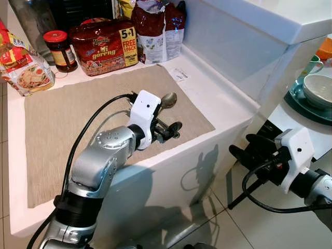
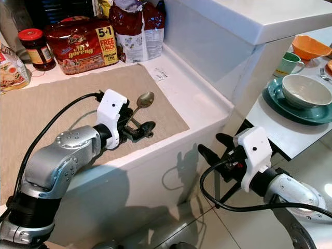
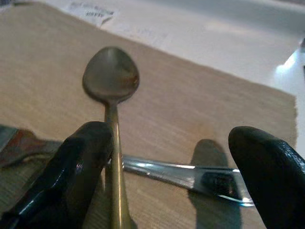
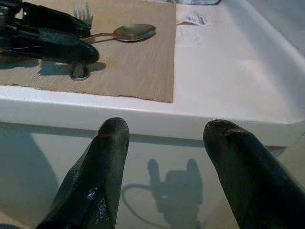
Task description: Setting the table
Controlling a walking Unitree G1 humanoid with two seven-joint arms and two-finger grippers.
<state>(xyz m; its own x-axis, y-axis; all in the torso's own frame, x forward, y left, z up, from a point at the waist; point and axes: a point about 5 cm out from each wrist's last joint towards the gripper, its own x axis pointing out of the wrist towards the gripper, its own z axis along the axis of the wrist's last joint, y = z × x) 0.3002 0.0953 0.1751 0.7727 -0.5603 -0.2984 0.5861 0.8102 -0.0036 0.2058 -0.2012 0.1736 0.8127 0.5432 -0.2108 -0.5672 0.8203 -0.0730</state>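
White counter (image 1: 218, 98) ends in a sharp corner at the robot's right, dropping to pale floor tiles (image 1: 228, 228) where an open gap separates it from a second table (image 2: 290, 135) carrying a teal plate (image 2: 275, 101), grey bowl (image 2: 306, 89), green mug (image 2: 288, 63) and orange bowl (image 2: 310, 46). Beige placemat (image 1: 62, 119) covers most of the counter, its near edge close to the drop. Against the back stand a red noodle pack (image 1: 101, 45) reading "Mi goreng" and "5+1 FREE PACK", a red bag (image 1: 158, 31) and a red-lidded jar (image 1: 59, 50). Left gripper (image 1: 171, 129) hovers low over the mat, fingers spread, one finger beside the spoon (image 3: 110, 78) handle; a fork (image 3: 190, 175) lies crosswise beneath. Right gripper (image 2: 215, 145) hangs over the gap above counter height, fingers apart, holding nothing.
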